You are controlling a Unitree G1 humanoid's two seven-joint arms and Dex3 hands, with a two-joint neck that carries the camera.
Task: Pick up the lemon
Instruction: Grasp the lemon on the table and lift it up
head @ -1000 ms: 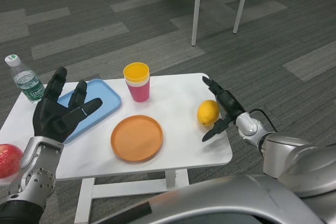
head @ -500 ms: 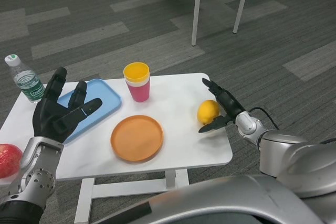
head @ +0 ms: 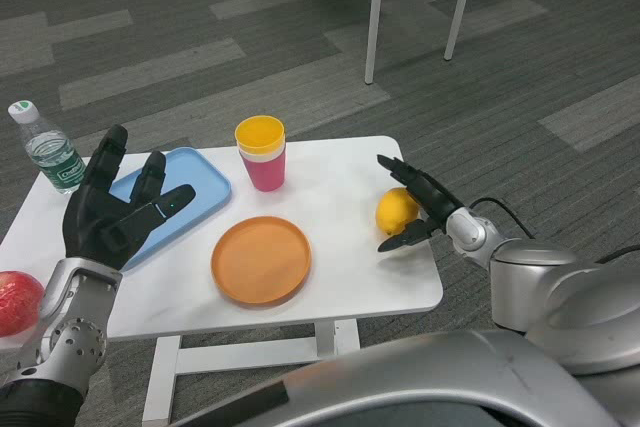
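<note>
The yellow lemon lies near the right edge of the white table. My right hand sits just to its right, fingers spread around it from above and below, close to or touching its far side; no grip shows. My left hand hovers open over the left part of the table, fingers spread, above the blue tray.
An orange plate lies at the table's middle front. A pink cup with a yellow cup stacked in it stands behind it. A water bottle is at the far left, a red apple at the front left edge.
My right hand has moved left toward the lemon, and its lower finger now reaches under the lemon's front. The left hand has stayed put. The camera dipped slightly.
</note>
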